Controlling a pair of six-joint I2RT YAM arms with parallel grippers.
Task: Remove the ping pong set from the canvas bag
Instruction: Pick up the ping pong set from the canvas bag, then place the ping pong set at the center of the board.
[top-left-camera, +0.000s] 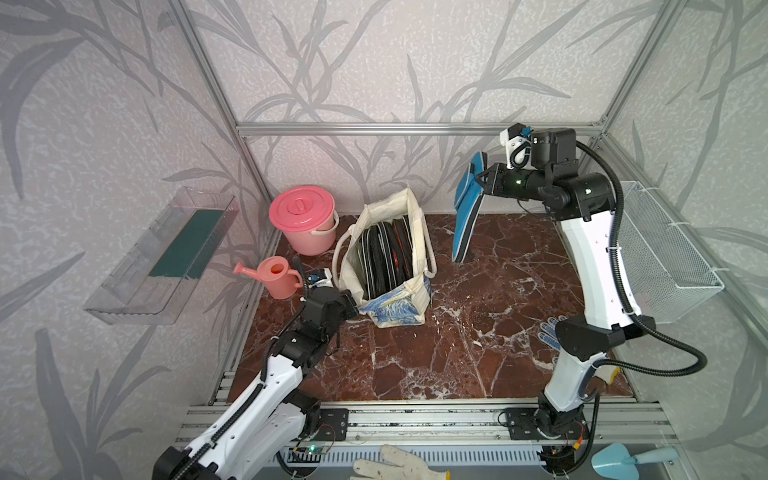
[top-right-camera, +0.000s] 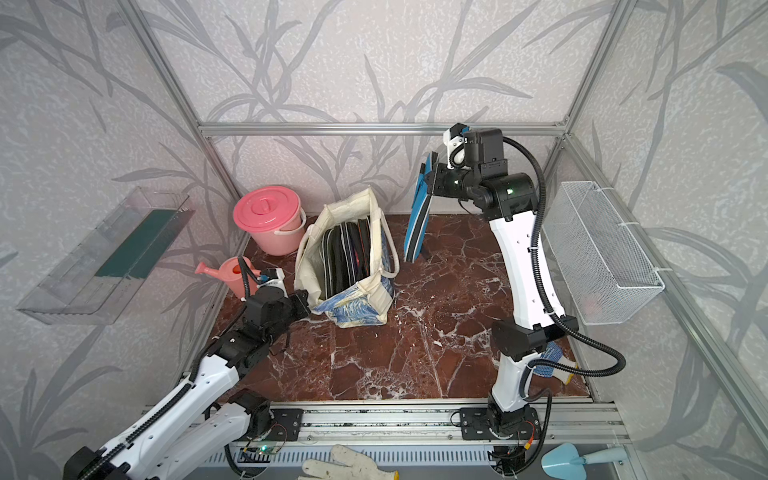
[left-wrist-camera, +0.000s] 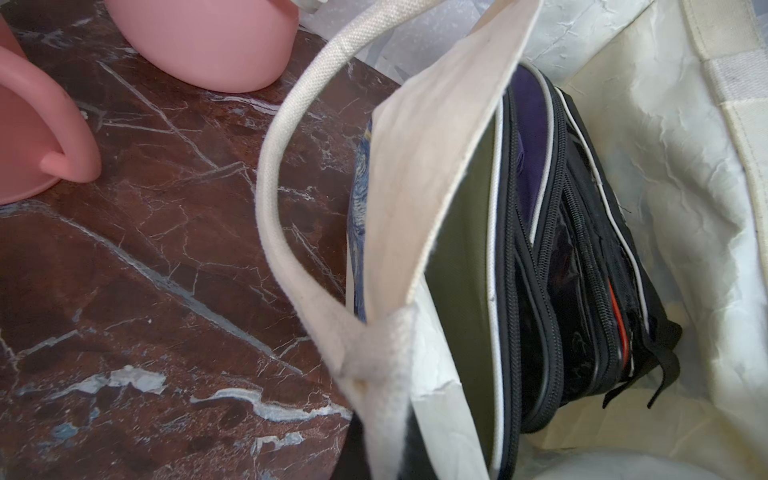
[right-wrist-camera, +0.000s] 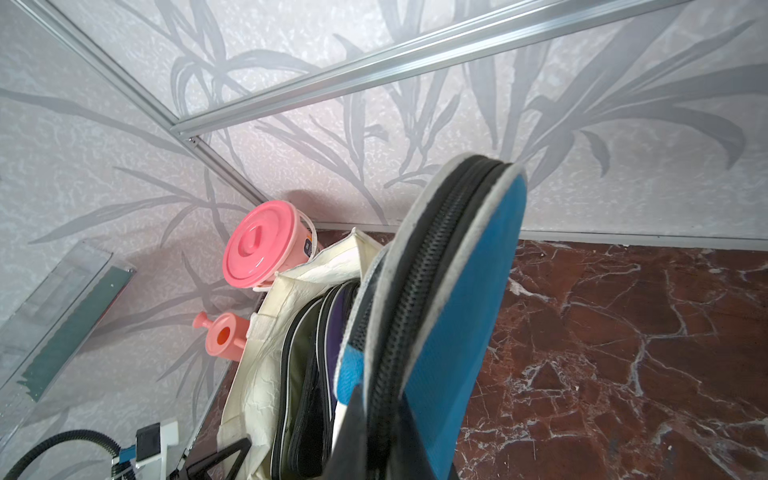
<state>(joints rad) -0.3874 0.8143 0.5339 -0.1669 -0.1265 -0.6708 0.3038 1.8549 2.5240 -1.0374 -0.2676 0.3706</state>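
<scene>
The cream canvas bag (top-left-camera: 395, 309) (top-right-camera: 353, 309) stands open at the back of the marble table, blue print on its near side. Several dark paddle cases of the ping pong set (top-left-camera: 382, 257) (left-wrist-camera: 540, 249) stand on edge inside it, olive, purple and black among them. My left gripper (top-left-camera: 351, 303) (left-wrist-camera: 390, 436) is shut on the bag's near left corner by the handle (left-wrist-camera: 282, 174). My right gripper (top-left-camera: 482, 180) (right-wrist-camera: 386, 449) is shut on a teal case (top-left-camera: 467, 208) (right-wrist-camera: 465, 299). That case hangs tilted to the right of the bag, out of it, with its lower end well above the tabletop.
A pink lidded bucket (top-left-camera: 302, 218) and a pink watering can (top-left-camera: 276, 276) stand left of the bag. On the right wall hangs a wire basket (top-left-camera: 665, 253), on the left wall a clear shelf (top-left-camera: 162, 257). A blue dotted glove (top-left-camera: 550, 334) lies by the right arm.
</scene>
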